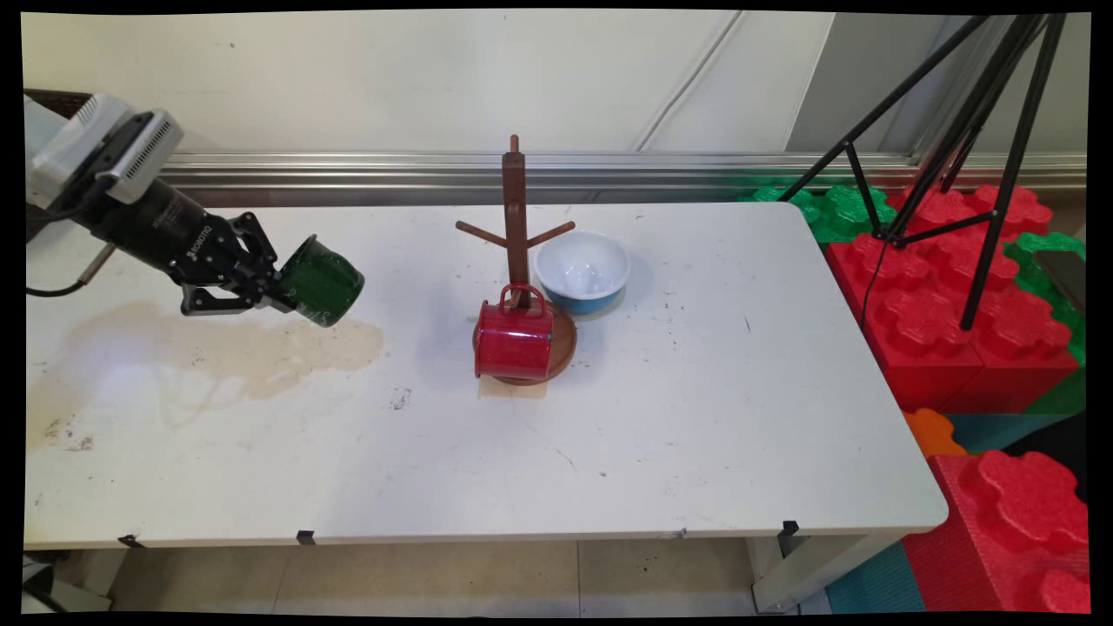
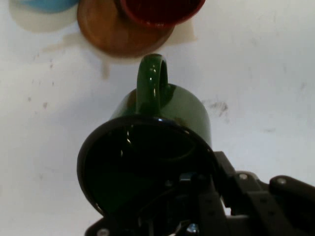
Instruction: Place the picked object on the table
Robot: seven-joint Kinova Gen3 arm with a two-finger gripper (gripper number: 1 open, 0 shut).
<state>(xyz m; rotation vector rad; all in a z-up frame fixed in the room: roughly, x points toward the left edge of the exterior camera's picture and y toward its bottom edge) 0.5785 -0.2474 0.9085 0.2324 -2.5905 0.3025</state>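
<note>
Above white table (image 1: 696, 417), jaws clamp green mug (image 1: 322, 281), its rim hiding one finger.

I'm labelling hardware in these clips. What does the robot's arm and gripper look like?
The gripper is black, with an open-framed linkage and two jaws on a black cylindrical body bearing small white lettering. Behind it sits a white and grey wrist block with ribbed vents, and a black cable hangs below.

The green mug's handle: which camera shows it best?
The hand view: the green mug fills it, its handle arching in plain sight above the dark rim. In the main view the mug hangs tilted in the gripper, its handle not visible.
</note>
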